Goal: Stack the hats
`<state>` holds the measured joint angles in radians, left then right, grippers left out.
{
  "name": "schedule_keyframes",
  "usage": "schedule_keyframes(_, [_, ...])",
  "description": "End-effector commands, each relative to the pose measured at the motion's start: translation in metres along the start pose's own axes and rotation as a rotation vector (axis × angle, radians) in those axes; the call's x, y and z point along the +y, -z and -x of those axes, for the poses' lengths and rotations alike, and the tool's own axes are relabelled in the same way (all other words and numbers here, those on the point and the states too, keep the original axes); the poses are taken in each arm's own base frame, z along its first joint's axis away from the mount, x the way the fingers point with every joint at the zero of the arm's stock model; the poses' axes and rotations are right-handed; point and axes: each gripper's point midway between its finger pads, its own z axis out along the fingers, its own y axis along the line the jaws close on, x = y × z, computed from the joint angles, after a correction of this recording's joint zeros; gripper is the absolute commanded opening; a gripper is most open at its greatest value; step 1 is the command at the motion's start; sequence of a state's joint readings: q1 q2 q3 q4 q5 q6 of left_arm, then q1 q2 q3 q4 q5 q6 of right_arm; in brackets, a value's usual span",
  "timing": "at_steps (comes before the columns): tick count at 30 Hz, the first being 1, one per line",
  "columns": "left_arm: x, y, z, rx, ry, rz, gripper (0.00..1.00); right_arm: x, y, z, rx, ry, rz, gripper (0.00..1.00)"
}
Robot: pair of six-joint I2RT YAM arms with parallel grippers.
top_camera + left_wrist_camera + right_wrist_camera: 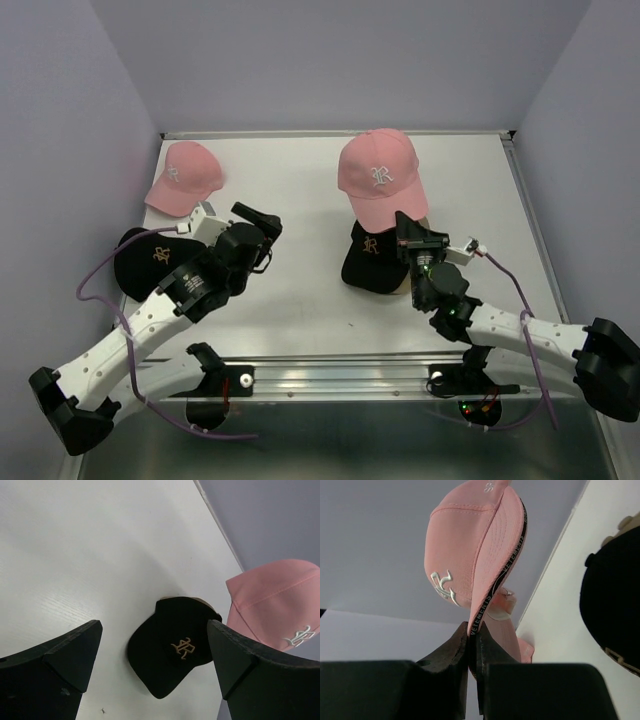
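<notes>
Right gripper (471, 630) clamped on pink cap (465, 555) brim, band reads "VETEMENTS"; left gripper (154, 630) fingers apart; tan cap (202, 600) under black cap (175, 625) mostly hidden.

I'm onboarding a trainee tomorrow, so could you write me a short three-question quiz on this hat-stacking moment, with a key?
1. True or false: the left pincer is shut on a hat.
2. Multiple choice: by which part does the right pincer grip the pink hat? A) the brim B) the top of the crown C) the back strap
3. Fill in: below that lifted pink hat, a black hat rests on a ___ hat.

Key: 1 false, its jaws stand wide open with nothing between them. 2 A. 3 tan, since the tan hat peeks out from under the black one.
</notes>
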<state>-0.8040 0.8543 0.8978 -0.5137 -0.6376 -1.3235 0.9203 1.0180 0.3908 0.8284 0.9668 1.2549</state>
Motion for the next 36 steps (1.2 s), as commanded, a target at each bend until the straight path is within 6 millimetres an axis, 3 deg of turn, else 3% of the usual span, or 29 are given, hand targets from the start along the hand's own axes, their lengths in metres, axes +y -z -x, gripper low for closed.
schedule_keyframes(1, [-0.016,-0.001,-0.004,0.054,-0.04,-0.074,0.99,-0.014,0.008,0.025,-0.145,-0.093,-0.055,0.01])
schedule_keyframes(6, [-0.014,-0.005,-0.005,0.05,-0.054,-0.052,0.99,-0.045,0.02,0.028,-0.185,-0.087,-0.137,0.01])
schedule_keyframes(9, [-0.01,-0.009,-0.005,0.044,-0.074,-0.025,0.99,-0.057,0.031,0.023,-0.201,-0.054,-0.172,0.01])
schedule_keyframes(12, [-0.007,-0.012,-0.005,0.041,-0.098,0.002,0.99,-0.068,0.043,0.033,-0.288,-0.095,-0.166,0.01])
schedule_keyframes(17, [-0.003,-0.016,-0.006,0.041,-0.108,0.021,0.99,-0.084,0.047,0.026,-0.293,-0.109,-0.171,0.04])
schedule_keyframes(24, [0.001,-0.019,-0.007,0.041,-0.12,0.039,0.99,-0.095,0.052,0.012,-0.274,-0.103,-0.169,0.15])
schedule_keyframes(30, [0.006,-0.022,-0.007,0.038,-0.129,0.059,0.99,-0.107,0.057,0.015,-0.282,-0.104,-0.157,0.26])
schedule_keyframes(32, [0.007,-0.022,-0.007,0.039,-0.133,0.062,0.99,-0.11,0.057,0.016,-0.281,-0.114,-0.16,0.42])
schedule_keyframes(33, [0.008,-0.023,-0.008,0.041,-0.138,0.067,0.99,-0.11,0.058,0.017,-0.279,-0.12,-0.163,0.69])
schedule_keyframes(34, [0.008,-0.023,-0.007,0.041,-0.141,0.07,0.99,-0.111,0.058,0.018,-0.279,-0.119,-0.163,0.83])
schedule_keyframes(36, [0.009,-0.024,-0.008,0.041,-0.148,0.078,0.99,-0.111,0.059,0.022,-0.279,-0.128,-0.163,1.0])
